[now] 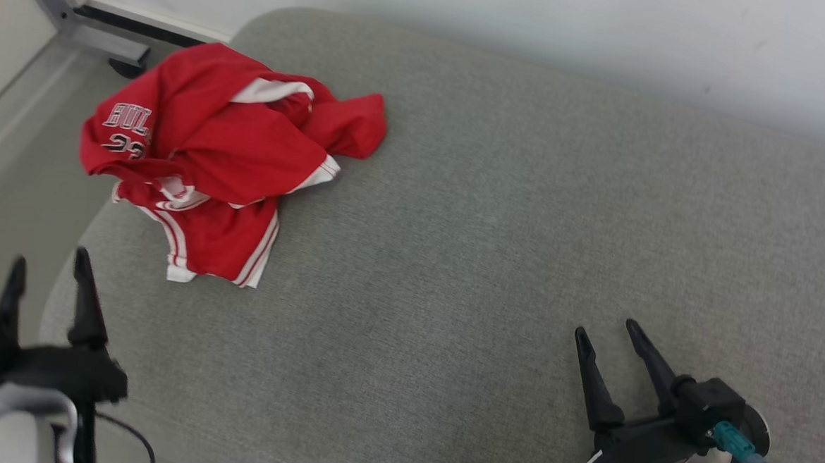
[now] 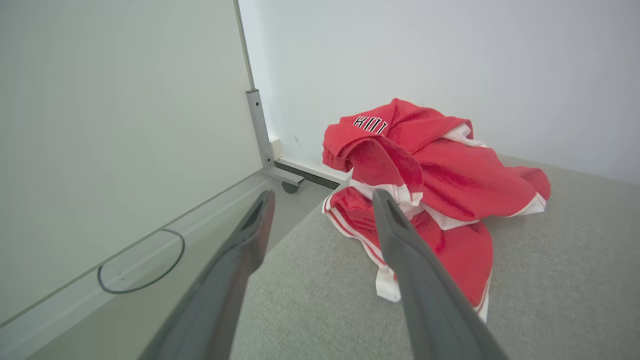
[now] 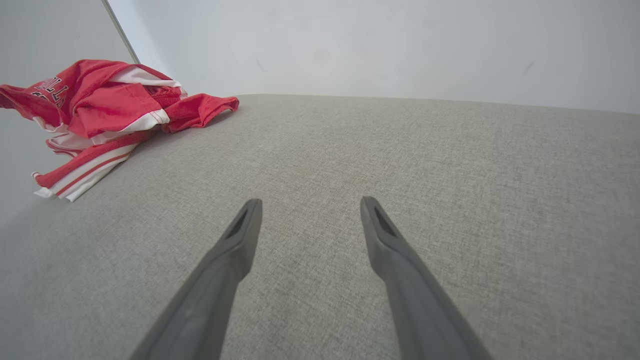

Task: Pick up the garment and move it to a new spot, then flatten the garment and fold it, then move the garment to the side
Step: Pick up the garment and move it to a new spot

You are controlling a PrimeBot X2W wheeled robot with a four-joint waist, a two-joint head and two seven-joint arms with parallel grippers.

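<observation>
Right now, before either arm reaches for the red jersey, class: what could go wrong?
1. The red jersey lies crumpled in overlapping layers; the open left fingers might pinch just one fold, so it lifts bunched.
2. It sits at the grey cushion's left edge; a nudge could push it onto the floor.

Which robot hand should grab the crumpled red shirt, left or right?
Probably the left. The crumpled red and white jersey lies at the left end of the grey fabric cushion, just ahead of the open left gripper. The open right gripper sits far away.
</observation>
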